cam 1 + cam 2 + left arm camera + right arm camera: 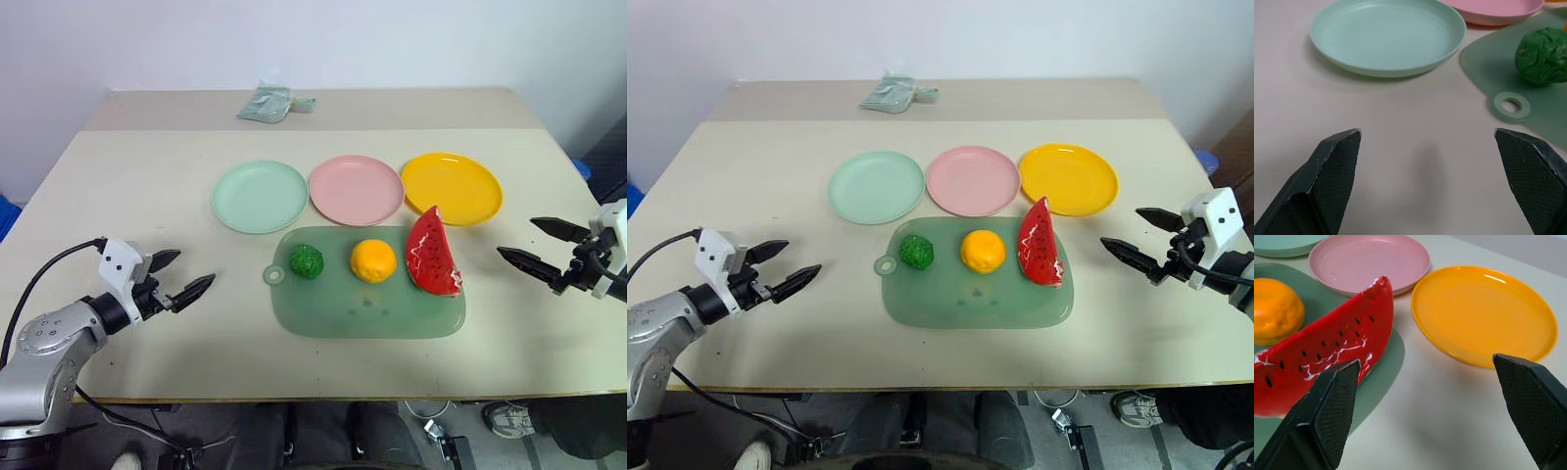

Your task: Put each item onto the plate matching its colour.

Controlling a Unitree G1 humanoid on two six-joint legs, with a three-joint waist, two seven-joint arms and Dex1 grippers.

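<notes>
Three toy foods lie in a row on a translucent green mat [392, 318]: a bumpy dark green ball [307, 261], a round orange fruit [373, 260] and a red watermelon wedge [432, 253] with black seeds. Behind the mat stand three round plates: mint green [260, 196], pink [356, 189] and yellow [452, 187], all bare. My left gripper [179, 277] hovers open over the table left of the mat, pointing toward the green ball [1541, 55]. My right gripper [540, 246] hovers open right of the mat, pointing at the wedge [1322, 352]. Neither holds anything.
A small pale green cloth bundle [271, 102] lies at the table's far edge. The mat's ring-shaped handle [273, 275] sticks out toward my left gripper. Bare tabletop surrounds both grippers.
</notes>
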